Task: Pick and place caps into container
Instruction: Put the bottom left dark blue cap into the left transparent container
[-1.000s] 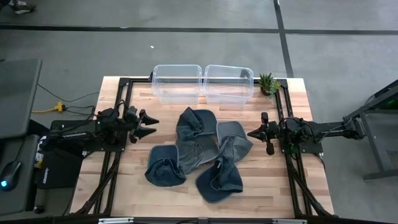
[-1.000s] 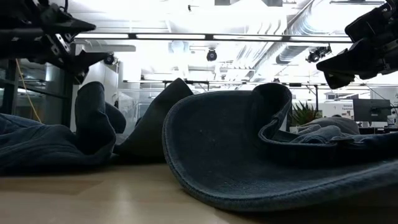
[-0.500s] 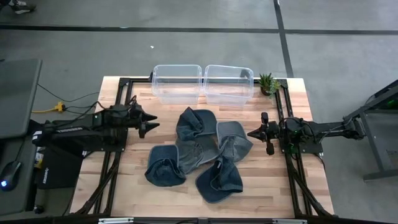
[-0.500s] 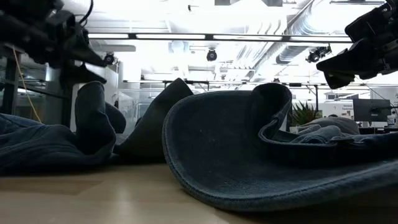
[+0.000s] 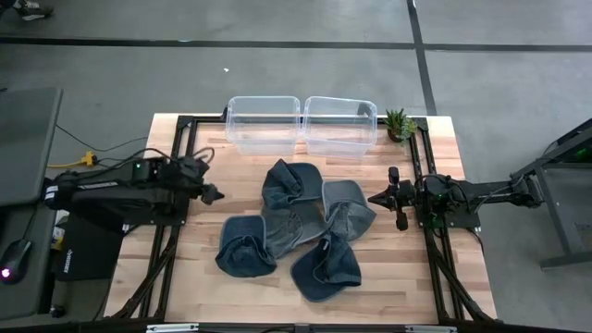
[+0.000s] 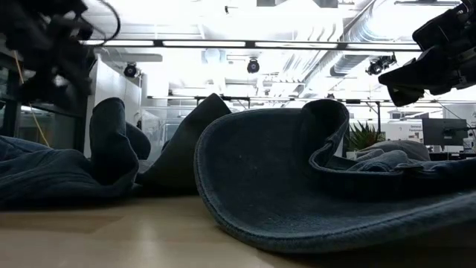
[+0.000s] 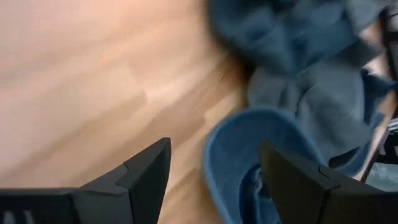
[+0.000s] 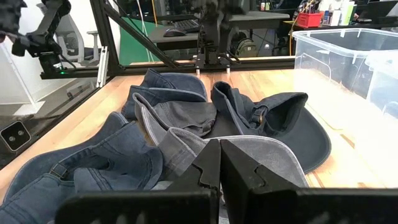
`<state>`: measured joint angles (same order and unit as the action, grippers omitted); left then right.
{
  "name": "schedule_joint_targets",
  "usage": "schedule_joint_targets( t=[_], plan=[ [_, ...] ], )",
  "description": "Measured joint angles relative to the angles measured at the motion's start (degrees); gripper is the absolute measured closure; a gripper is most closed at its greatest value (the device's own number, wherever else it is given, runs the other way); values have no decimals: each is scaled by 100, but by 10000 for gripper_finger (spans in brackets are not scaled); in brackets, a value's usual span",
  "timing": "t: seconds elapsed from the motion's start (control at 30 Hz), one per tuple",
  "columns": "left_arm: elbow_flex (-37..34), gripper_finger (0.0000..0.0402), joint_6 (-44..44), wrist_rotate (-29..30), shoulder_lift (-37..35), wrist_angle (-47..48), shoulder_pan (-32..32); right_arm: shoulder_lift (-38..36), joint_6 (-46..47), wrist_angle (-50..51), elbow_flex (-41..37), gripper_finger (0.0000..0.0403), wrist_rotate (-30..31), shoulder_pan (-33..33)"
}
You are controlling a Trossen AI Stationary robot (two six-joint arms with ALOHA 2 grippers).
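Note:
Several soft caps [image 5: 294,225], dark slate-blue and lighter grey, lie heaped on the wooden table's middle. Two clear bins [image 5: 264,123] [image 5: 339,126] stand side by side at the far edge. My left gripper [image 5: 215,194] hangs open just left of the heap and slants down. In its wrist view [image 7: 214,149] its fingers stand apart above bare wood and the rim of a blue cap [image 7: 249,162], touching neither. My right gripper [image 5: 377,197] waits shut at the heap's right side, level, its fingers [image 8: 217,165] pointing at the caps [image 8: 186,124].
A small potted plant [image 5: 400,122] stands at the far right corner beside the right bin. Black frame rails [image 5: 176,231] run along the table's left and right sides. Bare wood lies near the front edge [image 5: 277,301] and left of the heap.
My left gripper has tipped from nearly level to slanting down at the table and has rolled about its own line, its wrist rising a little as the arm unfolds. The caps and my right gripper have kept still.

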<state>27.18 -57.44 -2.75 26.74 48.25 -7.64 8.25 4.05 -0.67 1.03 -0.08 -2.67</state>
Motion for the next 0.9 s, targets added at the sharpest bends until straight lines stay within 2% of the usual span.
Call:
schedule_joint_targets(
  t=[0.2,0.43,0.67,0.9],
  plan=[
    [-398,161,-1406,187,4,-472,1127,0,0,0,1,402,0,1],
    [-417,161,-3049,853,85,-709,2579,-1,0,0,0,402,0,-1],
    [-417,161,-4542,1212,1038,-881,3585,-2,0,0,1,402,0,-1],
    [-417,161,-5086,1184,2239,-1819,3894,-2,0,0,-1,402,0,-1]
  ],
)
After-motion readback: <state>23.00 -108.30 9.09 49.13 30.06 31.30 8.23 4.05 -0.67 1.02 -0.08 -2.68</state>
